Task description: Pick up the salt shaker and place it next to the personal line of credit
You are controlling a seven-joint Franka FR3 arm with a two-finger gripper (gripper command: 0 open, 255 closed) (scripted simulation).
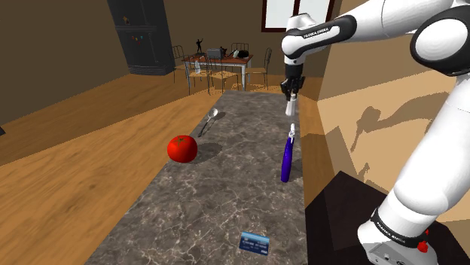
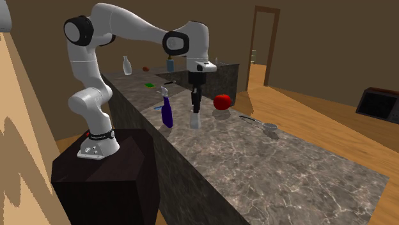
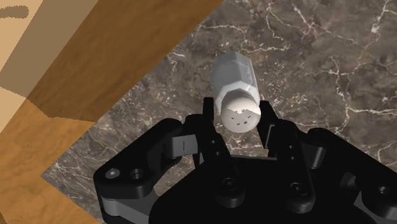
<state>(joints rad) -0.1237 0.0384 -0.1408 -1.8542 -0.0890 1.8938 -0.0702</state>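
Note:
The salt shaker (image 3: 234, 81) is a pale grey faceted bottle with a white holed cap. My black gripper (image 3: 238, 119) is shut on its cap end, one finger (image 3: 209, 113) on each side. In the shoulder view the gripper (image 1: 291, 96) points down with the shaker (image 1: 290, 109) hanging below it, a little above the dark marble counter (image 1: 226, 203) near its right edge. The second exterior view has the gripper (image 2: 195, 107) and shaker (image 2: 195, 120) beside the purple bottle. A blue credit card (image 1: 254, 242) lies flat at the counter's near end.
A purple spray bottle (image 1: 287, 158) (image 2: 166, 112) stands just nearer than the shaker, between it and the card. A red tomato (image 1: 181, 148) (image 2: 222, 101) and a metal spoon (image 1: 209, 120) (image 2: 259, 123) lie toward the shoulder view's left. Wooden floor (image 1: 68, 188) drops off beside the counter.

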